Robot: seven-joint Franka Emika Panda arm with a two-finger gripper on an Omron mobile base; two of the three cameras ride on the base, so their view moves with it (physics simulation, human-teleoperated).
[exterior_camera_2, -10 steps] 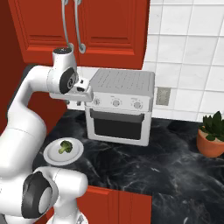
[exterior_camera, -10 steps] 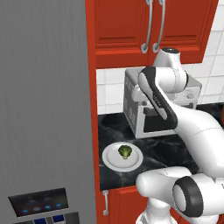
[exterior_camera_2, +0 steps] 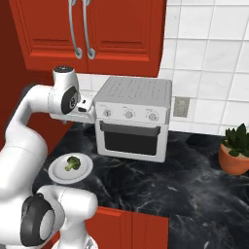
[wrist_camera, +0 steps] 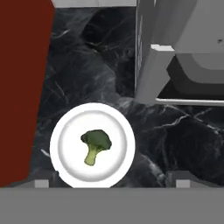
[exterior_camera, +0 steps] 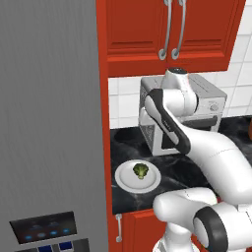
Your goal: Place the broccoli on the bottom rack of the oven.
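Note:
The broccoli [wrist_camera: 96,145], a small dark-green floret with a pale stem, lies on a white plate [wrist_camera: 65,131] on the black marble counter. It also shows as the broccoli [exterior_camera: 141,171] and the broccoli [exterior_camera_2: 72,163] in the base views. My gripper [wrist_camera: 112,183] hangs well above the plate, pointing down at it, with its fingertips [wrist_camera: 41,183] wide apart and nothing between them, so it is open. In the right base view the gripper [exterior_camera_2: 78,116] sits beside the toaster oven's left side. The oven's bottom rack is out of view behind its closed door.
A silver toaster oven [exterior_camera_2: 132,121] with three knobs stands on the counter just right of the plate. Red upper cabinets [exterior_camera_2: 92,34] hang overhead. A tall grey panel [exterior_camera: 49,123] with a blue-lit keypad [exterior_camera: 44,229] bounds the left. A potted plant [exterior_camera_2: 236,151] stands far right.
The hand has dropped a little and shifted slightly left above the plate. The broccoli, plate and toaster oven have not moved.

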